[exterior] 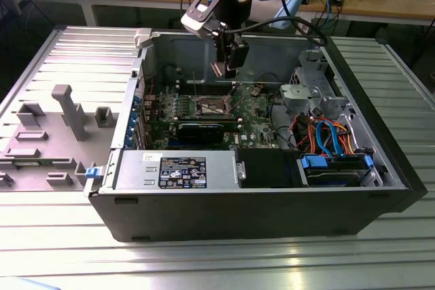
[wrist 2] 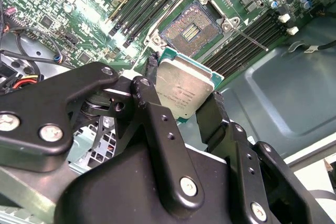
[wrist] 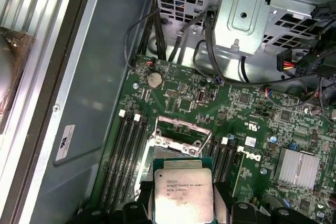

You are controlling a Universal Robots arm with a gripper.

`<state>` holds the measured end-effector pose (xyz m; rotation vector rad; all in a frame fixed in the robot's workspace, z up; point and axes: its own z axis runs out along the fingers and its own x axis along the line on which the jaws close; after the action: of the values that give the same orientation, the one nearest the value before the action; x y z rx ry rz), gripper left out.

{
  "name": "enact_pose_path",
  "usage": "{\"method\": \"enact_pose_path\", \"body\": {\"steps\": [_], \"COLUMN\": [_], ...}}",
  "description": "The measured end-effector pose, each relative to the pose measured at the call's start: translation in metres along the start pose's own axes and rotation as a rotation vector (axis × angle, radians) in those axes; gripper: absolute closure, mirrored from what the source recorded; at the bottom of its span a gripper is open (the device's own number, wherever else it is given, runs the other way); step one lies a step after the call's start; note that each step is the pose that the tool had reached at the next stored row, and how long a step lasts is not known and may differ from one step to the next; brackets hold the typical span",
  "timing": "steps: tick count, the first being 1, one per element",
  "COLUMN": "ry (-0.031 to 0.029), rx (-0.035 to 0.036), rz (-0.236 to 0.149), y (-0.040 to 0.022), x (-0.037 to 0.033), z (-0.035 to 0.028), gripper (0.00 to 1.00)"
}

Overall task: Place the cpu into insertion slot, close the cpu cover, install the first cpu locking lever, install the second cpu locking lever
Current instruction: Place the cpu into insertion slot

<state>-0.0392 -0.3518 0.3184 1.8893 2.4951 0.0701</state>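
Note:
My gripper (exterior: pixel 226 66) hangs above the green motherboard inside the open computer case, shut on the cpu (wrist 2: pixel 184 90). The chip shows its silvery-grey top and green rim, pinched at two opposite edges between black fingers (wrist 2: pixel 210 113). In the first wrist view the cpu (wrist: pixel 182 195) sits just short of the socket. The insertion slot (wrist 2: pixel 191 24) lies bare, its brownish-gold contact field exposed below and beyond the chip, and also appears as the insertion slot (exterior: pixel 211 105). The cpu cover (wrist: pixel 181 144) stands raised at the socket's far side. A thin lever rod (wrist 2: pixel 252 40) juts out beside the socket.
Long memory slots (wrist 2: pixel 244 43) flank the socket on both sides. A black graphics card (exterior: pixel 204 129) and the grey-labelled power supply (exterior: pixel 177 168) lie nearer the case's front. A metal drive cage (exterior: pixel 306 93) and orange and blue cables (exterior: pixel 326 134) fill the exterior view's right.

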Motion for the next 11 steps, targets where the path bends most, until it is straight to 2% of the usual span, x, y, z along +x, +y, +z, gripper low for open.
{"method": "enact_pose_path", "body": {"steps": [11], "ry": [-0.0006], "rx": [-0.0002], "rz": [0.015], "y": [0.0], "x": [0.0], "z": [0.0001], "gripper": [0.45]}}
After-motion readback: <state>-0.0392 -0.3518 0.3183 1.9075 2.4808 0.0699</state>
